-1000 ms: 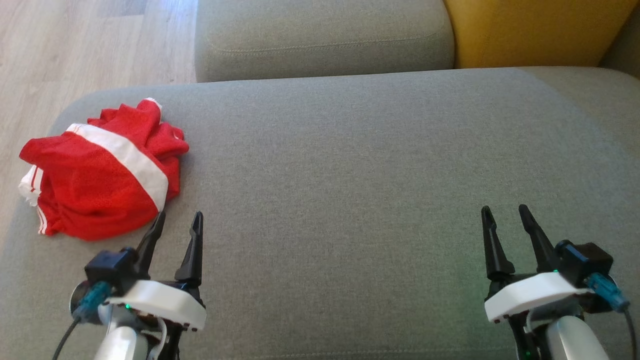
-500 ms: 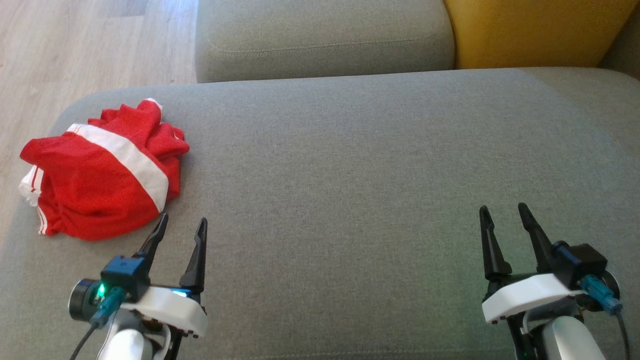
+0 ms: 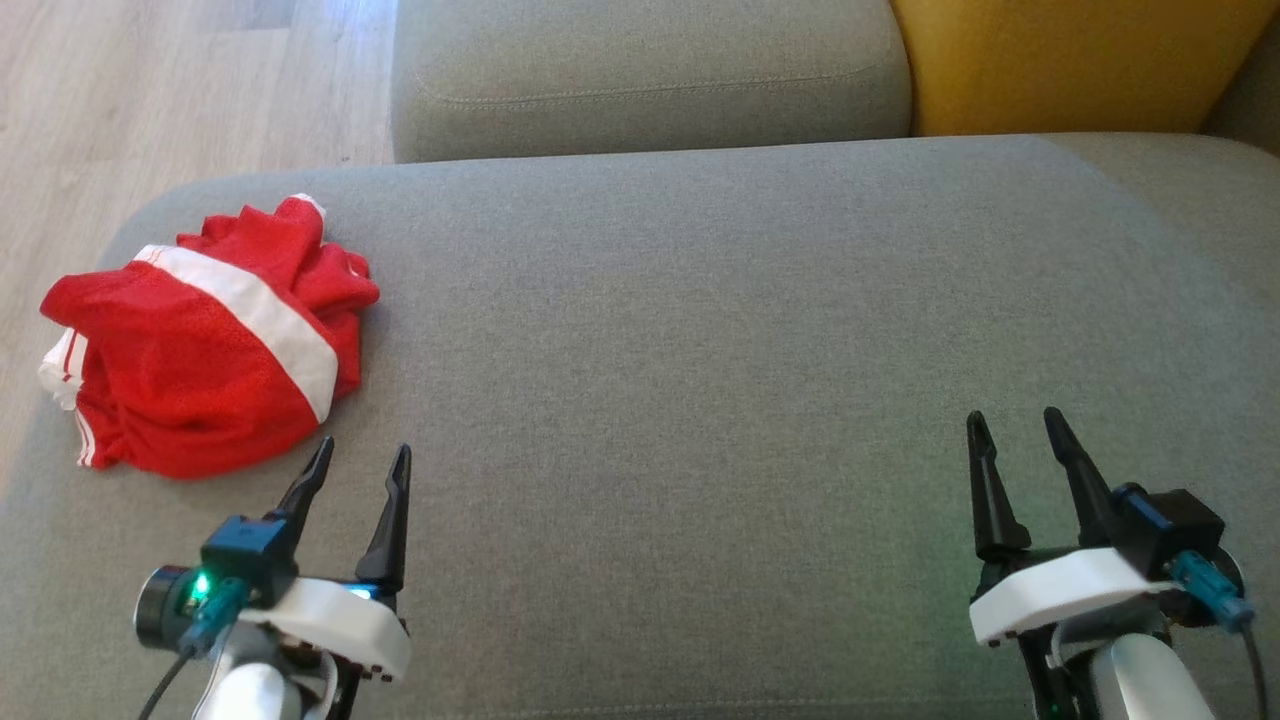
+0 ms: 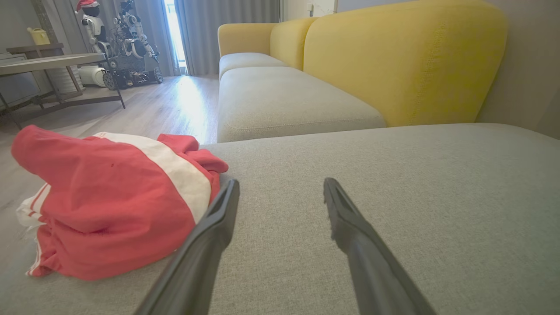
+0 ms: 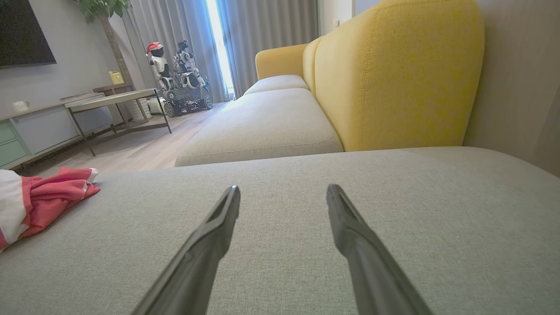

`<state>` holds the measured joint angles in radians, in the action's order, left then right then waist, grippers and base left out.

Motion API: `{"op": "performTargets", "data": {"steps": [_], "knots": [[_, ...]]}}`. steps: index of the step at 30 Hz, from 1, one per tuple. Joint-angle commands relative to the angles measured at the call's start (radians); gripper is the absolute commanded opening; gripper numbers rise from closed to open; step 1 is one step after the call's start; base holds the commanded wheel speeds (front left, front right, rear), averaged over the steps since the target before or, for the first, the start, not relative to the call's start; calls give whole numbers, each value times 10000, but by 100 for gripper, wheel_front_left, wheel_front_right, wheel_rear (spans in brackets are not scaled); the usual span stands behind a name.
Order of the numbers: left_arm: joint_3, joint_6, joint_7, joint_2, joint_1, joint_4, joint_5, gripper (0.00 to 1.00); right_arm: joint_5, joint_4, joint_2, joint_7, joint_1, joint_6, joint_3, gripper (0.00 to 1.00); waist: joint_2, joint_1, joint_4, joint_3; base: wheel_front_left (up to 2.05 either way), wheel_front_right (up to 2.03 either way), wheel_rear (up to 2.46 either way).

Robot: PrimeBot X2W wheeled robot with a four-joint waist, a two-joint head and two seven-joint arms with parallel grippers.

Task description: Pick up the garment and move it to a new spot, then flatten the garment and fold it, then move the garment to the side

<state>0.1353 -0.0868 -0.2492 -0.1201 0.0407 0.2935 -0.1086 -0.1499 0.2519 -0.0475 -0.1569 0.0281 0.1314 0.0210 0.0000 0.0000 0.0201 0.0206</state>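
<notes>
Slightly back toward the near edge of the seat cushion is where my left gripper has been drifting over the last second, its wrist rolling a touch, while my right gripper and the garment are staying put. Both grippers are standing spread wide with nothing between their fingers. They are hovering low over the near edge, one toward each near corner, because nothing has been picked up yet and I am keeping them ready. The garment, red with a broad white stripe, is lying crumpled in a heap against the left edge of the cushion, with a white-trimmed bit hanging over that edge above the floor. I am pointing the left gripper at it because it is the closer one; its left fingertip is sitting just beside the heap's near hem, apparently not touching. The right gripper is waiting well apart from the cloth, over bare cushion. I am judging the pick-up as not yet begun, and the wide bare middle of the cushion is looking like a sensible new spot for spreading the garment flat.
</notes>
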Motion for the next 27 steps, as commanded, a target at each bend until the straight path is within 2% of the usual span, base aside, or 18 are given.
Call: {"op": "performTargets", "data": {"steps": [1,18,27], "knots": [[-458,-4,-126,-72,332,-261,-136,100,-64,-282,-33,2,195,-7,195,100,0,0,5,-6,0,0,0],[-618,-113,-126,47,374,-92,-230,100,-190,-249,-29,36,178,-7,173,100,0,0,64,-40,0,0,0],[-888,-82,-126,7,600,-127,-263,100,-23,-678,-28,200,174,-7,185,100,0,0,540,-62,0,0,0]]}}
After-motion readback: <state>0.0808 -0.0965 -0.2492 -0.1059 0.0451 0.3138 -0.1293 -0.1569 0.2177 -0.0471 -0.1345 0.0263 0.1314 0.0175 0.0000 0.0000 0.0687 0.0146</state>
